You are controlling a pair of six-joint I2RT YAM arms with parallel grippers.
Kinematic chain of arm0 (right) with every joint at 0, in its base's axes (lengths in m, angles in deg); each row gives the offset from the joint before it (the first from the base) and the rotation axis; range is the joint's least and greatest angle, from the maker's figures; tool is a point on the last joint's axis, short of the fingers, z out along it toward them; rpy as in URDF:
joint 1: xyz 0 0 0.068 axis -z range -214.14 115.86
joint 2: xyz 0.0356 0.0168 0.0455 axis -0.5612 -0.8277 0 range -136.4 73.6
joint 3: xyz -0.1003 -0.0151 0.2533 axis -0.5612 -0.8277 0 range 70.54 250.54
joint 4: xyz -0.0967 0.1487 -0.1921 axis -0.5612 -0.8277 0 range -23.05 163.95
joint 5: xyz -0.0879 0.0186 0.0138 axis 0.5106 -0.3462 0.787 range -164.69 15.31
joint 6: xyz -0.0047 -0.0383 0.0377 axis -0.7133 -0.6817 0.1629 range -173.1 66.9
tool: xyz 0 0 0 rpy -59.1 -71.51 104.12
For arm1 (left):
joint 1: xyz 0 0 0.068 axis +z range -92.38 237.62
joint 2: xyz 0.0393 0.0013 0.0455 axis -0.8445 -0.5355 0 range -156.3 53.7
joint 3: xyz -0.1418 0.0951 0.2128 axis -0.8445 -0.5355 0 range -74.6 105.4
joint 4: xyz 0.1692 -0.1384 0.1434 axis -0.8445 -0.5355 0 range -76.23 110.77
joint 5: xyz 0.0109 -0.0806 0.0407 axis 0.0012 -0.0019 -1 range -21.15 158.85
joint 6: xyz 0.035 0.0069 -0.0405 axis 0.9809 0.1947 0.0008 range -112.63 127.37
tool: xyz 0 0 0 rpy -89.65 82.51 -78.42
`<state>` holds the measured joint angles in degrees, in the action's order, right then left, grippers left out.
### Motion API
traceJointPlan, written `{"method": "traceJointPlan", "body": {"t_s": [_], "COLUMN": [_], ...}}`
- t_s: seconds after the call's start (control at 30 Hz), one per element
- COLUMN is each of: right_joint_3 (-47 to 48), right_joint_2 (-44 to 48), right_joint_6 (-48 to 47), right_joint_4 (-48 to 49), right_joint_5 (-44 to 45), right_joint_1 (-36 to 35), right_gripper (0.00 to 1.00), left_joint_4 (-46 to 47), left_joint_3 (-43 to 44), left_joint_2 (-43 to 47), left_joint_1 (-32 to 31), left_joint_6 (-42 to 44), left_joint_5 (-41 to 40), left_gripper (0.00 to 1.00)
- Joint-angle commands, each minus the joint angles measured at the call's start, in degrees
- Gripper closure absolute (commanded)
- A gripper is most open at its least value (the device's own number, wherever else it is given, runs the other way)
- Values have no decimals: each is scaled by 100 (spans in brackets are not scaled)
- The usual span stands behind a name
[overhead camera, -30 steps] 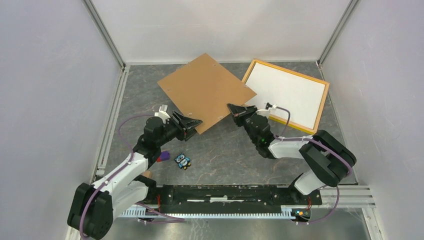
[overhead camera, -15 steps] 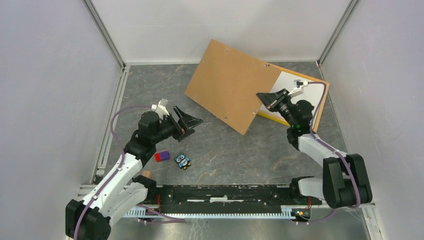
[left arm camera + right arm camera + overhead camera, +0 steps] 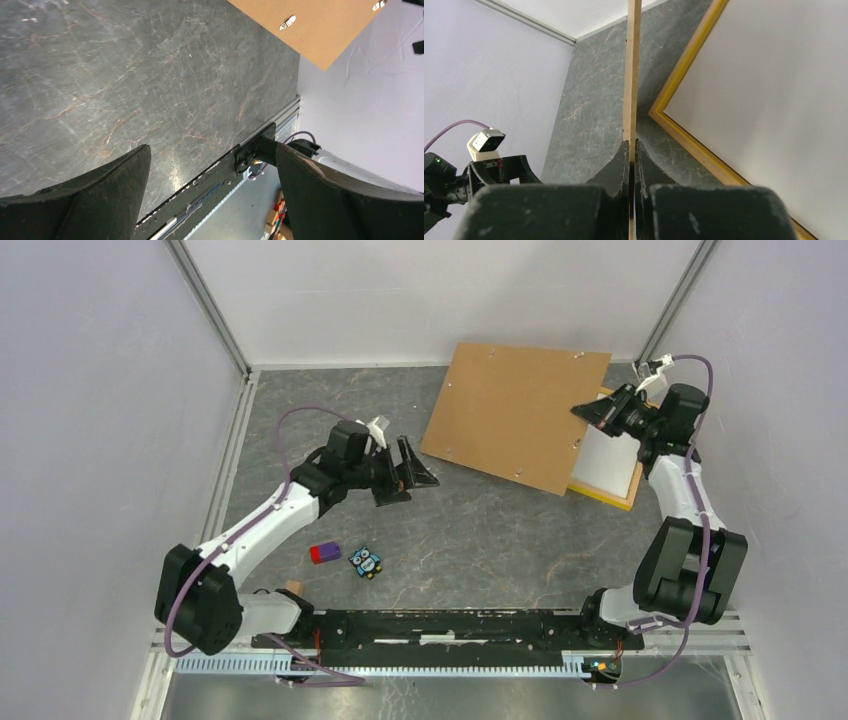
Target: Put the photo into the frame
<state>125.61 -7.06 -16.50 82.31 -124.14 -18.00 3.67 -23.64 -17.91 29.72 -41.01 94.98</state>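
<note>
Right pincer (image 3: 597, 416) clamps the brown board (image 3: 510, 410) over the frame (image 3: 603, 494), upper right; left pincer (image 3: 415, 472) gapes empty, centre.

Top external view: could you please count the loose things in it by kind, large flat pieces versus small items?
Large flat pieces: 3 (brown panel, frame, photo lying white back up in it)
Small items: 3 (red-purple block, blue owl, tan bit, partly hidden)
Total: 6
</note>
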Motion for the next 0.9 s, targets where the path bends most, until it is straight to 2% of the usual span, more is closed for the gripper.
{"method": "traceJointPlan", "body": {"t_s": [0.0, 0.2, 0.53, 0.73, 0.8, 0.87], "right_joint_3": [756, 1175, 1731, 1818, 1668, 1447], "right_joint_2": [-165, -242, -665, -775, -693, -557], "right_joint_6": [-668, -324, -18, 32, 448, 1151], "right_joint_4": [-1340, -1463, -1593, -1585, -1111, -196], "right_joint_5": [-767, -1131, -1418, -1487, -1514, -1565], "right_joint_1": [490, 1214, 1813, 1985, 2053, 2108], "right_gripper": [100, 100, 100, 100, 100, 100], "left_joint_4": [-117, -116, -310, -349, -245, -102], "left_joint_3": [672, 1101, 1666, 2211, 2448, 2691], "left_joint_2": [-296, -809, -1721, -2321, -2623, -2972], "left_joint_1": [-227, -356, -392, -413, -416, -422], "left_joint_6": [399, 441, 531, 531, 495, 467], "left_joint_5": [153, 240, 369, -773, -1068, -1218], "left_gripper": [0, 0, 0, 1, 6, 13]}}
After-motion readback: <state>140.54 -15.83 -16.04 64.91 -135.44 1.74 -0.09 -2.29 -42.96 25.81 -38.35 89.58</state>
